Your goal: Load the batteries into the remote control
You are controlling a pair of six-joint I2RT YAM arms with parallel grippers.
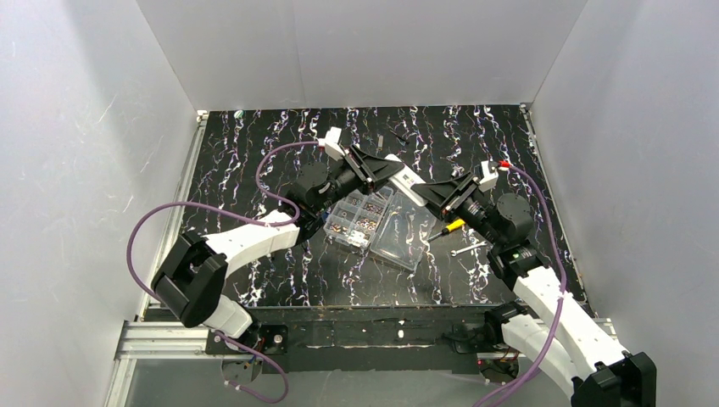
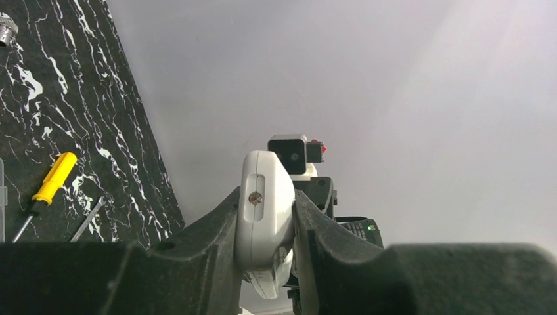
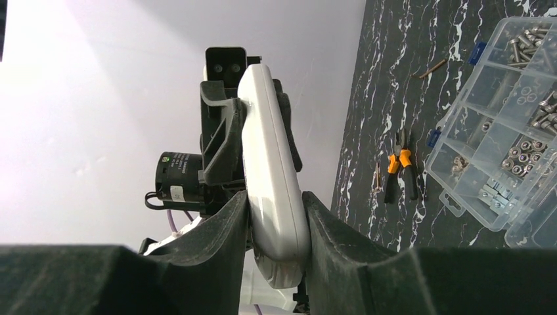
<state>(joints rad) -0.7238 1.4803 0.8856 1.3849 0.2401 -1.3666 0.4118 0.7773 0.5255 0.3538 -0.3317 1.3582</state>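
The remote control (image 3: 272, 157) hangs in mid-air over the clear organiser box (image 1: 360, 216), above the middle of the black marbled surface (image 1: 280, 170). The left gripper (image 2: 266, 200) is clenched on one end, and the right gripper (image 3: 276, 203) grasps the other, pads on its broad faces. It looks light, stiff and glossy (likely slippery), a slim white bar with rounded ends. It is best held across the flat sides.
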